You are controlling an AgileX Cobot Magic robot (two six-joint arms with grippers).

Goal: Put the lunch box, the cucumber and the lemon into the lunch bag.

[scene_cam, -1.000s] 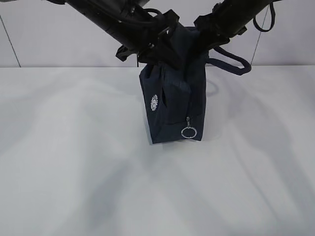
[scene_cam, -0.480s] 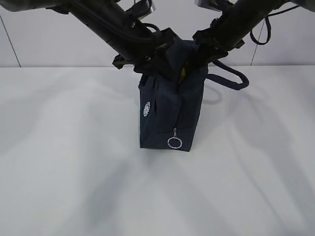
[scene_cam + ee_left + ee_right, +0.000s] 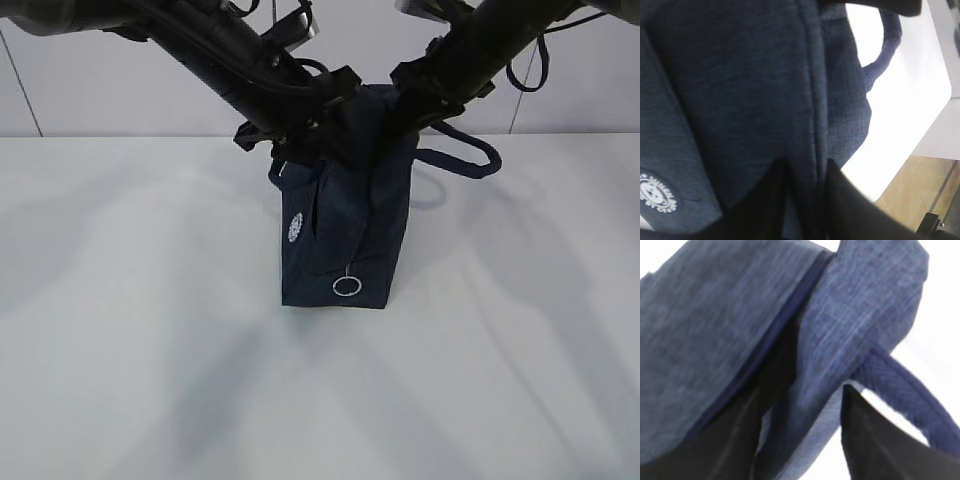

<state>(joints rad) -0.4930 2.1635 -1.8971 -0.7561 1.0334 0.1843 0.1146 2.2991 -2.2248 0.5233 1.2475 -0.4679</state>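
The dark navy lunch bag (image 3: 345, 215) stands in the middle of the white table (image 3: 120, 300), leaning slightly. Its white logo (image 3: 295, 228) and metal ring pull (image 3: 347, 286) face me. My left gripper (image 3: 318, 128) is opening at a fold of fabric at the bag's top left; the left wrist view shows the fingers at a seam (image 3: 812, 150). My right gripper (image 3: 412, 98) is opening at the bag's top right edge, with fabric (image 3: 820, 365) between the fingers. One loop handle (image 3: 470, 152) hangs out to the right. The lunch box, cucumber and lemon are hidden.
Both black arms slant down from the top corners and meet over the bag. A pale wall runs behind the table. The left wrist view shows the table's far corner (image 3: 920, 115) and wooden floor (image 3: 920, 190) beyond it.
The bag has shifted left and lower in the view and turned a little; the ring pull moved left. A yellow glimpse in the top opening half a second ago is now covered.
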